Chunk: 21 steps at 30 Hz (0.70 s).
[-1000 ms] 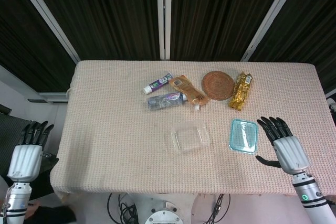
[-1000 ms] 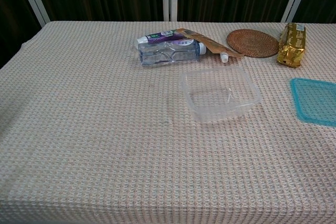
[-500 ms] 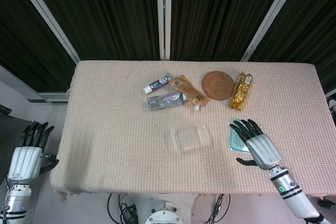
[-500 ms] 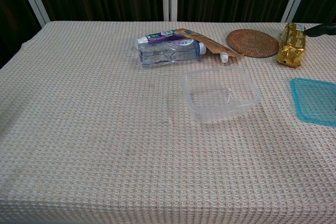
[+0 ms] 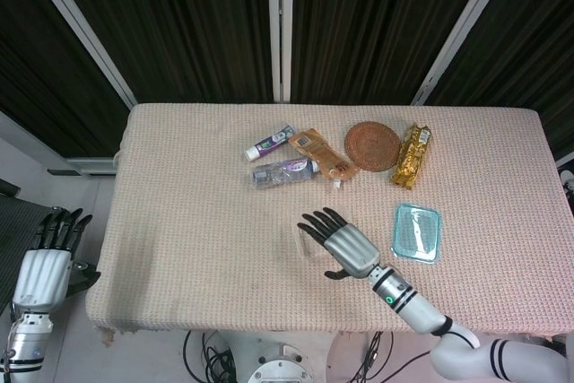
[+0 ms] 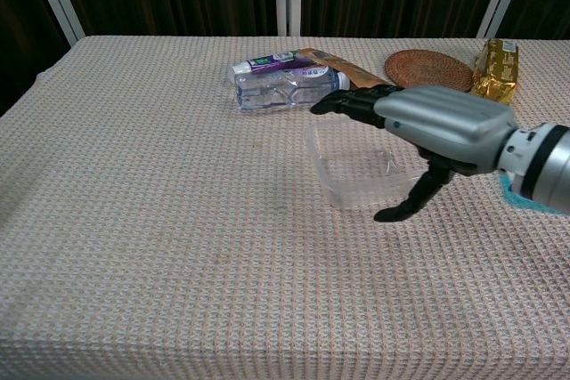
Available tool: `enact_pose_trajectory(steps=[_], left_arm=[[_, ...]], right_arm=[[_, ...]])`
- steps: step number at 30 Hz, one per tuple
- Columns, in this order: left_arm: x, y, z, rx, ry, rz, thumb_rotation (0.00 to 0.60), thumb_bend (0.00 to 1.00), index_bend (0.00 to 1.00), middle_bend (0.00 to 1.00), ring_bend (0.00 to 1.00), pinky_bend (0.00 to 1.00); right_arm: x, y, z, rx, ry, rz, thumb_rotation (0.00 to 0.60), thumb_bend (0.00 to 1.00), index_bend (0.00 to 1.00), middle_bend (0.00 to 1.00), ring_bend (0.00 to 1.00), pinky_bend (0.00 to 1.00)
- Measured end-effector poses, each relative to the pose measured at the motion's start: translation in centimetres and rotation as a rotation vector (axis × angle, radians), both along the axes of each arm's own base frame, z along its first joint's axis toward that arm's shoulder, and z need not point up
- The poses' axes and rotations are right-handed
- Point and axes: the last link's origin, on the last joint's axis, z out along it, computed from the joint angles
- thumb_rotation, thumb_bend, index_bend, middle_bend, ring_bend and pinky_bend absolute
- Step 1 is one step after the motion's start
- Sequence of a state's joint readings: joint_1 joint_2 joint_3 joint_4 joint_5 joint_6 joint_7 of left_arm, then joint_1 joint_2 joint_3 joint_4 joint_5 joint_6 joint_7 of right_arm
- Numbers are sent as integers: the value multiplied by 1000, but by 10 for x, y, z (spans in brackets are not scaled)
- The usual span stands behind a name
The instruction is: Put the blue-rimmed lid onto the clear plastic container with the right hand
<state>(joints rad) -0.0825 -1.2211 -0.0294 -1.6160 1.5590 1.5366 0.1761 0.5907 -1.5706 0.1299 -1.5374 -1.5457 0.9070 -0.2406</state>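
The clear plastic container (image 6: 354, 181) stands open near the table's front middle. In the head view my right hand (image 5: 338, 240) covers most of the container (image 5: 299, 241). The right hand (image 6: 429, 124) hovers palm down over the container, fingers spread toward the far left and thumb hanging down, holding nothing. The blue-rimmed lid (image 5: 416, 231) lies flat on the cloth to the right of that hand, apart from it. My left hand (image 5: 49, 254) hangs off the table's left edge with its fingers straight and empty.
At the back of the table lie a toothpaste tube (image 5: 269, 143), a small water bottle (image 5: 282, 170), a brown packet (image 5: 321, 153), a round woven coaster (image 5: 372, 145) and a gold packet (image 5: 411, 155). The table (image 5: 179, 221) is covered in beige woven cloth.
My right hand has swept left from beyond the lid, across it, to above the container. The lid has stayed where it was. The left hand has barely moved.
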Motion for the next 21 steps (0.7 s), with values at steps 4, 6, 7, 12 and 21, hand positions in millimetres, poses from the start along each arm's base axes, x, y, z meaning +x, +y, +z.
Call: enact_pose_trajectory(steps=[4, 6, 7, 12, 21], left_arm=[[-4, -1, -1, -6, -7, 12, 600, 0, 109, 45, 0, 0], [-5, -1, -1, -5, -10, 16, 600, 0, 110, 45, 0, 0], [-6, -1, -1, -5, -13, 18, 600, 0, 110, 45, 0, 0], [-8, 1, -3, -11, -19, 19, 600, 0, 110, 45, 0, 0], [-6, 3, -6, -15, -18, 3, 600, 0, 110, 45, 0, 0]], right_arm=[[24, -17, -21, -12, 0, 26, 600, 26, 0, 0, 0, 0], [32, -24, -27, -23, 11, 35, 600, 26, 0, 0, 0, 0], [35, -27, -28, -27, 15, 37, 600, 26, 0, 0, 0, 0], [40, -38, -28, -77, 18, 11, 600, 26, 0, 0, 0, 0], [23, -35, -7, -97, 21, -33, 600, 26, 0, 6, 0, 0]])
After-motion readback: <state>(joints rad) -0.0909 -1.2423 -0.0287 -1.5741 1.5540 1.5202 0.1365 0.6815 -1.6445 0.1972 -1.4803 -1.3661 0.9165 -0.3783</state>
